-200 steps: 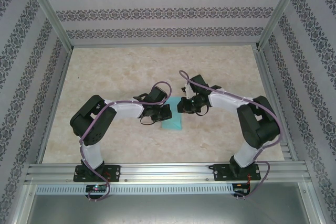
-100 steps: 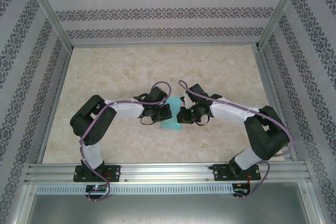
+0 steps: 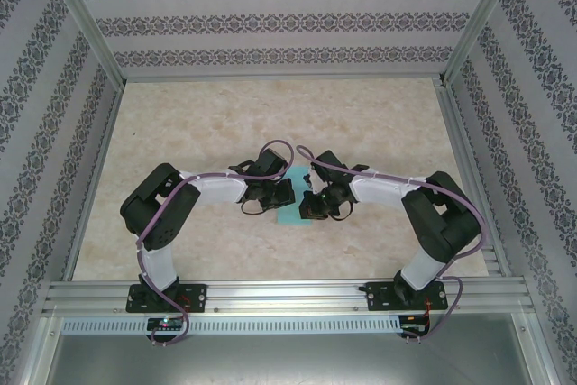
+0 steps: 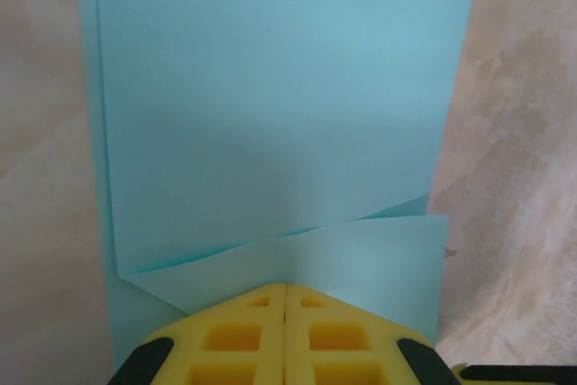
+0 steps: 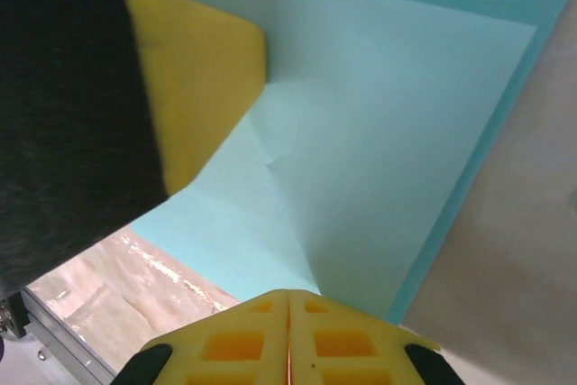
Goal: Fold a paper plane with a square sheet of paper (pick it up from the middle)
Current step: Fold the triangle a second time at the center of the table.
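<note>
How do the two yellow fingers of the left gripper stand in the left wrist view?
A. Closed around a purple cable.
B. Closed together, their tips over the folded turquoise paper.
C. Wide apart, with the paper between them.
B: the left gripper has its jaws shut with no gap between them, the tips over the near edge of the folded turquoise paper, which lies on the table.

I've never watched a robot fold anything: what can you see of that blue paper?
The sheet of paper is thin, plain turquoise and unmarked. It is partly folded: layers overlap, with slanted flap edges and creases. It lies on the marbled table, mid-table, with the tips of the shut left gripper and right gripper against it from opposite sides.
</note>
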`<state>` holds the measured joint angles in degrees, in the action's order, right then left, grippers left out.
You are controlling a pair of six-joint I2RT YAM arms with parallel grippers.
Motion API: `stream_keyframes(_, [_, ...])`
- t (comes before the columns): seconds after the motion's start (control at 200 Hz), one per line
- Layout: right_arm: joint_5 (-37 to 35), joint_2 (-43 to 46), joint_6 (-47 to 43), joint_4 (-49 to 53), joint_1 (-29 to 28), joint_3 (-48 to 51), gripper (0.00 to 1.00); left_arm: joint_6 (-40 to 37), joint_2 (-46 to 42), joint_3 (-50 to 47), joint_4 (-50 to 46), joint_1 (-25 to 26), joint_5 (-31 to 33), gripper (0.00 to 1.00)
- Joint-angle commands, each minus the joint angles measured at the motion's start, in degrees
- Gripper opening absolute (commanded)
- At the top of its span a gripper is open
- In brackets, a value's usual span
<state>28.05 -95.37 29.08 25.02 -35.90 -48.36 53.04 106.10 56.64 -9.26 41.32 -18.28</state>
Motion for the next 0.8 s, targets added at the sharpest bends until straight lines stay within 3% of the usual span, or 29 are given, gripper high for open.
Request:
stream_keyframes(0.0, [-0.25,-1.0,0.18,-0.2,-0.17,-0.52,0.08,0.87,3.4,-1.25,-4.28,0.43,3.01,0.07])
stream_keyframes(0.794, [-2.63,-1.33,-3.11,3.55,0.77,1.47,0.08,1.1,4.05,-0.64,-6.31,0.43,4.32,0.07])
